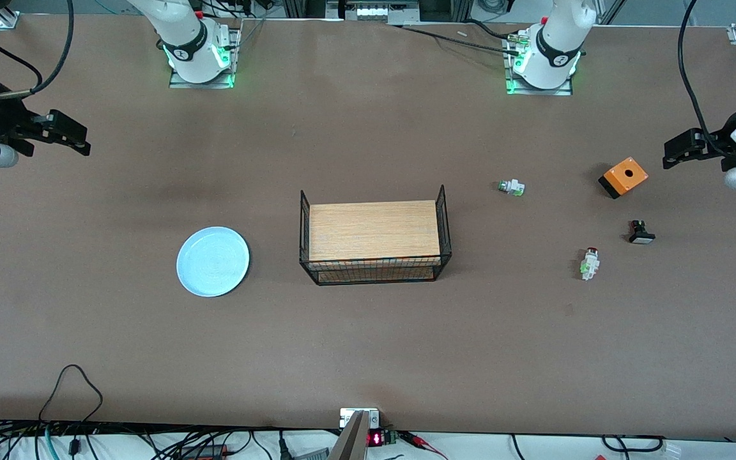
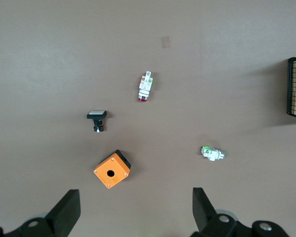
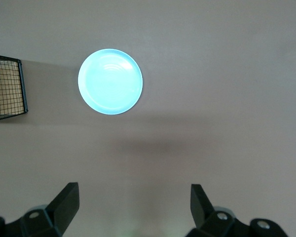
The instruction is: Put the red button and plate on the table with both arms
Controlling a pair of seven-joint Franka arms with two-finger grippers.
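While up over each end edge of the table (image 1: 368,358), both spread wide: left gripper (image 2: 133,210), right gripper (image 3: 133,207). Flat on brown: plate (image 1: 213,262) toward the right arm's end, red button (image 1: 590,262) toward the left arm's.

Brown table (image 1: 368,345). Pale blue plate (image 1: 213,262). Light wood rack (image 1: 374,233) with black wire-grid sides. White button (image 1: 590,262) with dark red cap and green bits. Orange box (image 1: 623,177), black underneath. Black piece (image 1: 641,232), white cap.

Plate (image 1: 213,262) and red button (image 1: 590,263) lie on table (image 1: 368,345).
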